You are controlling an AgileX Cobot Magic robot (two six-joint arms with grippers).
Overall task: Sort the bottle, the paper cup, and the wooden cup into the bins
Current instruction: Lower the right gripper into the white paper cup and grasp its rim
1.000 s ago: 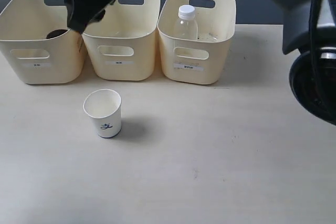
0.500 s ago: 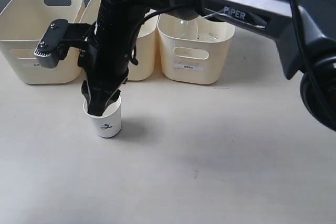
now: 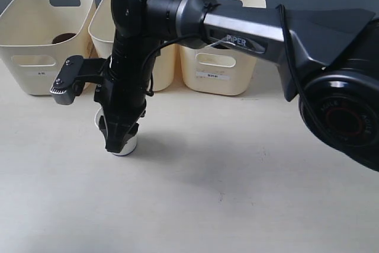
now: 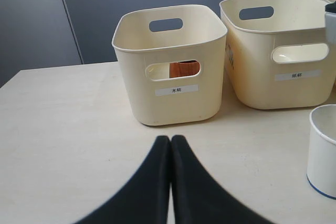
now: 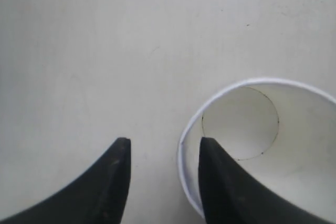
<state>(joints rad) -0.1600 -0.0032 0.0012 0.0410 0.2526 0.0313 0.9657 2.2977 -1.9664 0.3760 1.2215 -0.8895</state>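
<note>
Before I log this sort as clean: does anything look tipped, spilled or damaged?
Nothing stands out. The paper cup stands upright, one finger of the open right claw inside its rim and one outside. The wooden cup sits in its bin.

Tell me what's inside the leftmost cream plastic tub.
Through the cream tub's handle cut-out, the reddish-brown wooden cup shows inside; the exterior view catches its dark top. The tub's walls hide the rest of the interior.
</note>
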